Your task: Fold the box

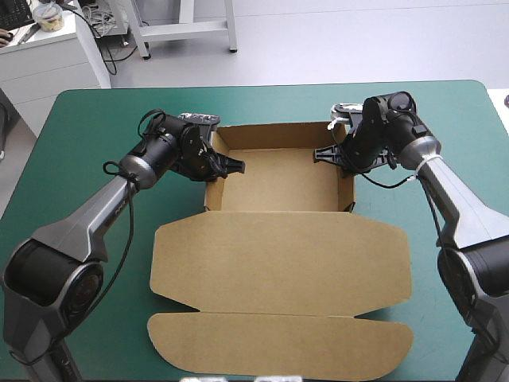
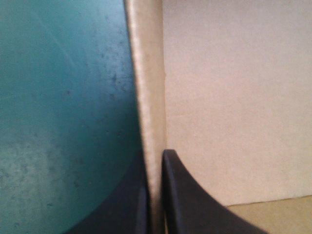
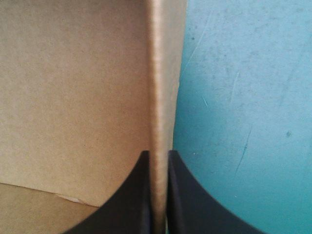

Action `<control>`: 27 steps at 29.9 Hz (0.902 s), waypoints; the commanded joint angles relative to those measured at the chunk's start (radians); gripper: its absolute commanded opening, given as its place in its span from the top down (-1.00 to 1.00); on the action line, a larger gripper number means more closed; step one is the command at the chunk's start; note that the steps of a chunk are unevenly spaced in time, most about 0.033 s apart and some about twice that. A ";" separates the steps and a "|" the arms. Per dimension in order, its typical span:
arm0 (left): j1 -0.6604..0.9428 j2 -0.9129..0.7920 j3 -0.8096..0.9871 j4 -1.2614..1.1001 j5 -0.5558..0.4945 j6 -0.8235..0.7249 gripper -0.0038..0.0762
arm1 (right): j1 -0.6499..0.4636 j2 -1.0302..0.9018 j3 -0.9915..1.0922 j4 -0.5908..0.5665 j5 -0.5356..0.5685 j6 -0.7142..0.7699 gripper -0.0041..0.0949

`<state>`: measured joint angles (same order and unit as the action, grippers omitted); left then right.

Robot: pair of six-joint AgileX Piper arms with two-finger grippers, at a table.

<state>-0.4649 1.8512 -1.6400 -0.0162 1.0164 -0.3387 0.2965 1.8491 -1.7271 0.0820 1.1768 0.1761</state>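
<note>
The brown box (image 1: 278, 187) stands as an open tray in the middle of the table, its walls raised and its lid (image 1: 278, 270) lying flat toward the near edge. My left gripper (image 1: 227, 165) pinches the tray's left wall; in the left wrist view that wall (image 2: 146, 87) runs ahead from between the black fingers (image 2: 185, 195), with my left gripper (image 2: 155, 161) shut on it. My right gripper (image 1: 326, 153) pinches the right wall, and the right wrist view shows that wall (image 3: 163, 83) clamped in my right gripper (image 3: 158, 156).
The teal-green cover (image 1: 87, 167) lies bare on both sides of the box. The lid's front flap (image 1: 278, 346) reaches close to the table's near edge. A white cabinet (image 1: 48, 56) stands beyond the far left corner.
</note>
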 commanded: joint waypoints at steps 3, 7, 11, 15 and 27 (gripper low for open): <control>-0.007 0.015 -0.038 0.024 -0.014 0.013 0.93 | -0.014 -0.015 -0.034 0.025 -0.003 -0.069 0.95; -0.007 0.032 -0.038 0.024 -0.012 0.023 0.92 | -0.014 0.012 -0.034 0.035 -0.003 -0.082 0.94; -0.007 0.032 -0.040 0.016 0.000 0.100 0.81 | -0.014 0.020 -0.034 0.035 -0.015 -0.082 0.71; -0.005 0.032 -0.040 0.016 0.004 0.108 0.51 | -0.014 0.020 -0.034 0.036 -0.010 -0.082 0.18; -0.005 0.032 -0.118 0.047 0.034 0.116 -0.29 | -0.014 0.020 -0.058 -0.024 -0.009 -0.039 -0.68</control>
<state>-0.4666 1.9391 -1.6840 0.0000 1.0457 -0.2255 0.2850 1.9197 -1.7354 0.0850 1.1836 0.1244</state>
